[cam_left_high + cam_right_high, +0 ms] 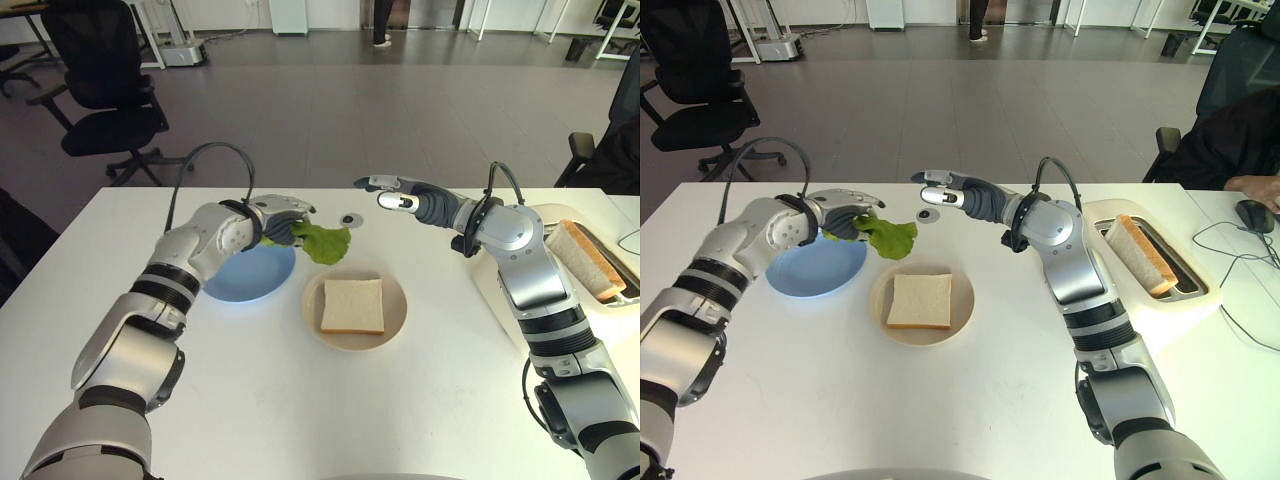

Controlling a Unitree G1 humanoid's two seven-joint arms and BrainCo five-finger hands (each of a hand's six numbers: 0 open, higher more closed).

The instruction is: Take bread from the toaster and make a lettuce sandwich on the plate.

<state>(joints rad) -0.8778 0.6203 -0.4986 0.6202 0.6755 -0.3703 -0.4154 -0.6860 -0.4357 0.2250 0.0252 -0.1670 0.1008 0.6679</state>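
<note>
One slice of bread [352,306] lies flat on the tan plate [396,300] in front of us. Our left hand [278,218] has the green lettuce [324,243], and we hold it up between the blue plate [248,278] and the tan plate. Our right hand [392,193] hangs over the table [250,400] with fingers stretched out, holding nothing. A second slice [1138,255] leans in the toaster [1192,297] on our right.

Your left hand [845,212] holding a lettuce leaf [890,238] beside the blue plate [810,280], bread slice [920,300] flat on the beige plate [880,318], your right hand [945,192] outstretched, empty, above the worktop [790,400], second slice [1140,255] leaning in the toaster [1195,292]
</note>
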